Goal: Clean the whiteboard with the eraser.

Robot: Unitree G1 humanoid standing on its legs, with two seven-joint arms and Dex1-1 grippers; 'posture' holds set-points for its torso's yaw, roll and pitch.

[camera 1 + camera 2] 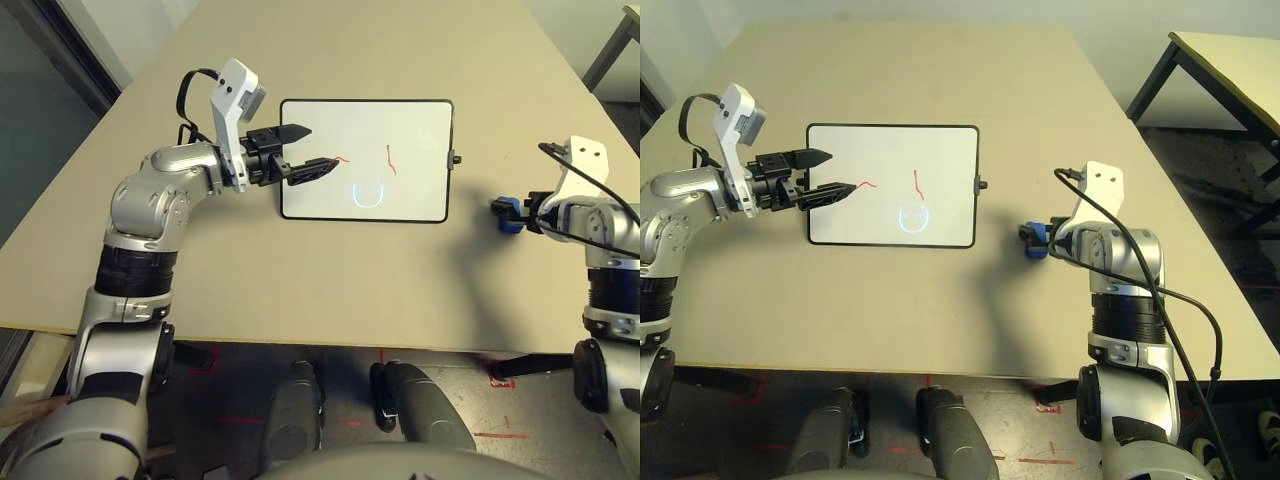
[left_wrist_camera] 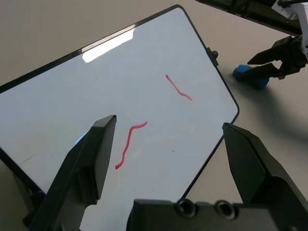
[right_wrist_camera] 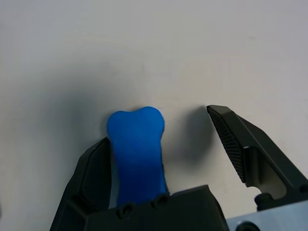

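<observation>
Beige table (image 1: 400,60), unlabelled blue eraser (image 3: 137,149)

The board (image 1: 366,160) is white with a thin black frame — two red squiggles and a faint blue circle on it. The eraser (image 3: 138,149) is bright blue — the desk (image 1: 330,290) plain beige.

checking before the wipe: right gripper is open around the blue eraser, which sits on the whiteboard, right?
Not quite. The right gripper is open around the eraser, but the eraser lies on the bare table, right of the whiteboard and apart from it, as the left eye view shows.
</observation>
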